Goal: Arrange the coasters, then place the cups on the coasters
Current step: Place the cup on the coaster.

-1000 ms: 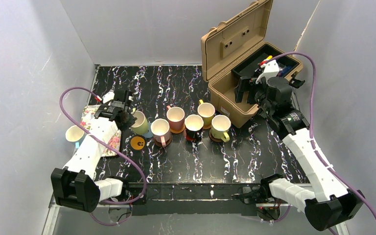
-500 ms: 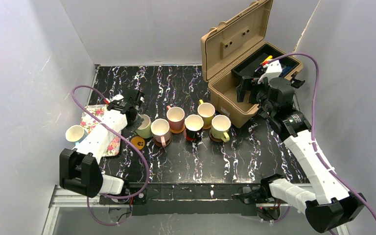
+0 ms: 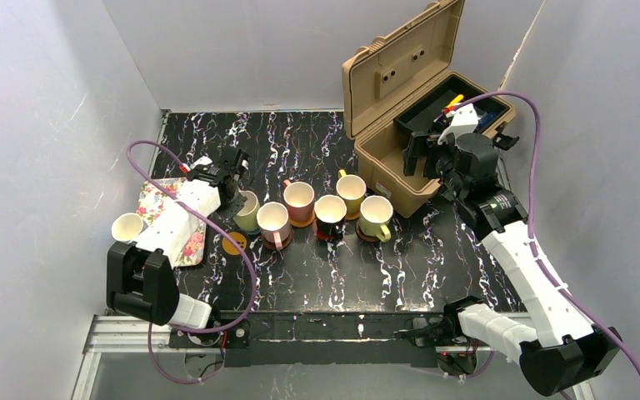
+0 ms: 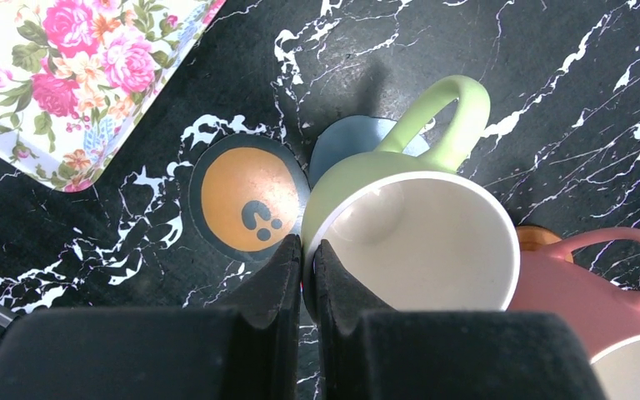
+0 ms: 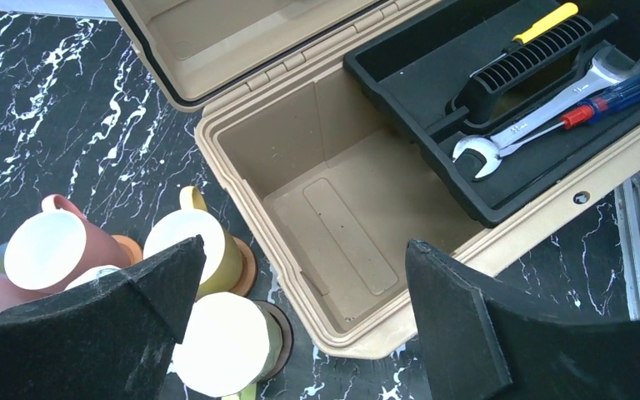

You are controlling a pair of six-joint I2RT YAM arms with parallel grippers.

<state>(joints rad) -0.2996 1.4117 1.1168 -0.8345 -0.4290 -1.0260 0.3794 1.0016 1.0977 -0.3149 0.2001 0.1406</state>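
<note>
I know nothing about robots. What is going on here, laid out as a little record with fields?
Left pincer: shut on the rim of the pale green handled mug
Green mug: partly covering the grey-blue round coaster
Bare coaster: orange round disc with dark mark, just beside that mug
Right pincer: open, empty, at the open tan plastic toolbox
Stray mug: pale mug with cream inside, at the left edge of the floral rectangular tray
</note>
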